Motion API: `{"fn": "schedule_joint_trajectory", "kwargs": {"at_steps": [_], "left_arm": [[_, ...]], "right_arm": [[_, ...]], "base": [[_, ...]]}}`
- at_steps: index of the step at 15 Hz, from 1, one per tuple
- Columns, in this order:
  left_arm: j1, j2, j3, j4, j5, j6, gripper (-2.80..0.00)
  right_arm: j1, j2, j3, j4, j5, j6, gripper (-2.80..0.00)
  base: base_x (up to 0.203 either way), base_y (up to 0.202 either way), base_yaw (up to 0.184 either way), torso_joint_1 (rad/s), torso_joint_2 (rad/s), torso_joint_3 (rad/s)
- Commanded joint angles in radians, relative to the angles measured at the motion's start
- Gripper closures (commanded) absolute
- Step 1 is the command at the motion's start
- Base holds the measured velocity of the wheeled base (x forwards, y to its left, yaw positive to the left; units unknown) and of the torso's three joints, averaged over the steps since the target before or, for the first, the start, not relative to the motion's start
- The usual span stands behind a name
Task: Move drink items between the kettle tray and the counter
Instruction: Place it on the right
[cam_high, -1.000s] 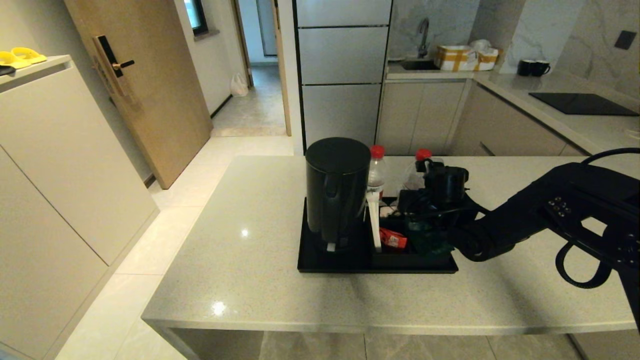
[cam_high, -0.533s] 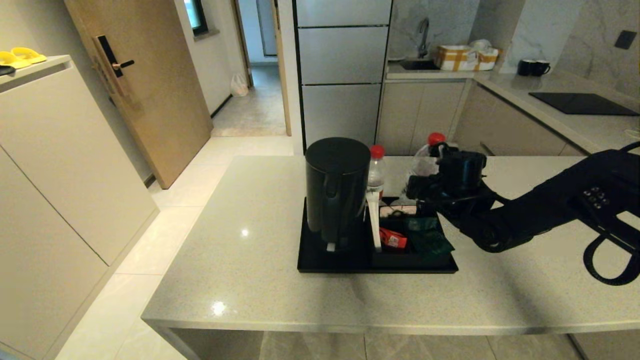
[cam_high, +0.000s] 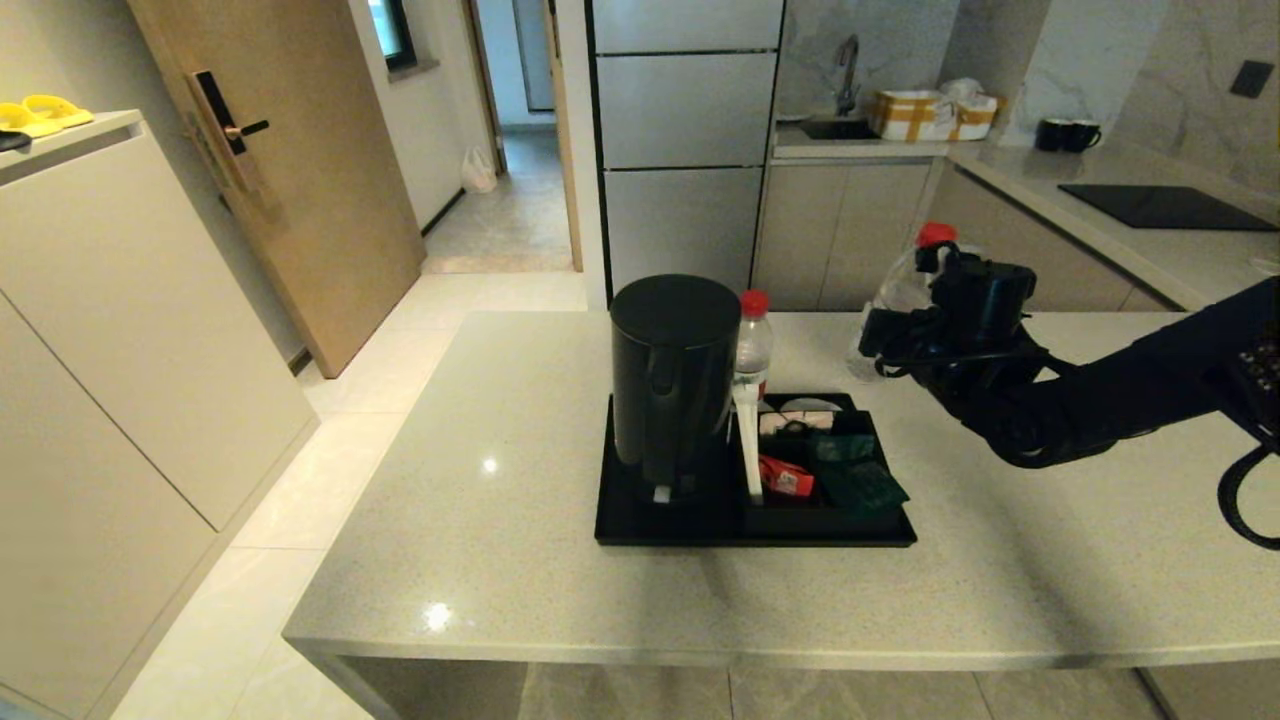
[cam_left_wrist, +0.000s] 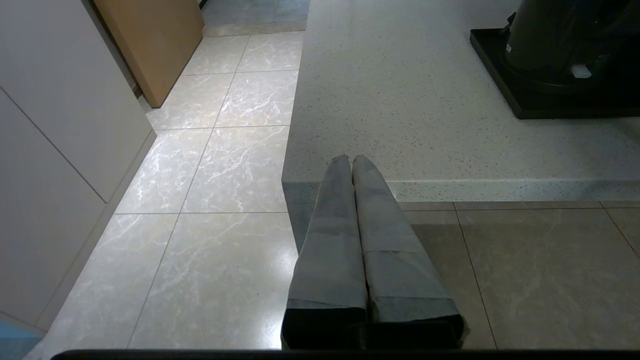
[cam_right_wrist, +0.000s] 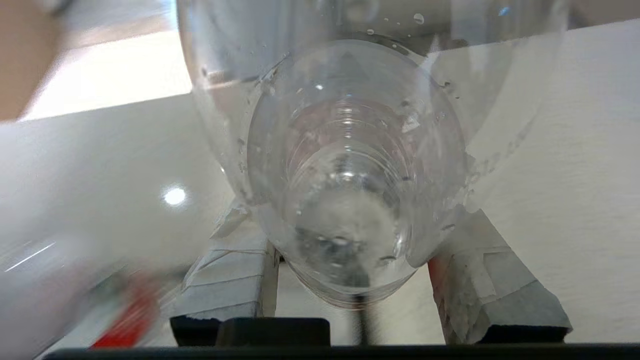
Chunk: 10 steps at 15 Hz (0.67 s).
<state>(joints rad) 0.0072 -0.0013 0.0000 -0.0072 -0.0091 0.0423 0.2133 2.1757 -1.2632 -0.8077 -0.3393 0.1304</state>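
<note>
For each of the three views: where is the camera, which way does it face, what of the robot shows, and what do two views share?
Head: high on the robot, facing forward and down at the counter, tray and kettle; right arm shows, holding a bottle aloft.
Left wrist: low beside the counter edge, facing floor and slab; the shut left gripper shows.
Right wrist: behind the right gripper, facing the bottle's base.
Shared: head and left wrist both show kettle and tray; head and right wrist both show the held bottle.

Left tool (cam_left_wrist: 352, 161) closed, at counter (cam_left_wrist: 400, 110) edge; kettle (cam_left_wrist: 565, 40) on tray (cam_left_wrist: 505, 95).
</note>
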Motion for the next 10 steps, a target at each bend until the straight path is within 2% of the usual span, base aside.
{"fn": "schedule_joint_trajectory", "kwargs": {"at_steps": [1,3,5,7,10], "left_arm": [[0.000,0.001,0.000,0.000,0.000,0.001,0.00],[0.000,0.001,0.000,0.000,0.000,0.001,0.00],[0.000,0.001,0.000,0.000,0.000,0.001,0.00],[0.000,0.001,0.000,0.001,0.000,0.001,0.00],[0.000,0.001,0.000,0.000,0.000,0.001,0.00]], "right_arm": [[-0.072,0.035,-0.049,0.029,-0.012,-0.002,0.00],[-0.151,0.024,-0.086,0.113,-0.023,0.000,0.00],[-0.200,0.014,-0.108,0.187,-0.070,0.001,0.00],[-0.281,0.032,-0.194,0.303,-0.228,0.004,0.00],[-0.377,0.059,-0.319,0.450,-0.370,0.004,0.00]], "base": [[0.000,0.000,0.000,0.000,0.00,0.000],[0.000,0.000,0.000,0.000,0.00,0.000],[0.000,0.000,0.000,0.000,0.00,0.000],[0.000,0.000,0.000,0.000,0.00,0.000],[0.000,0.000,0.000,0.000,0.00,0.000]]}}
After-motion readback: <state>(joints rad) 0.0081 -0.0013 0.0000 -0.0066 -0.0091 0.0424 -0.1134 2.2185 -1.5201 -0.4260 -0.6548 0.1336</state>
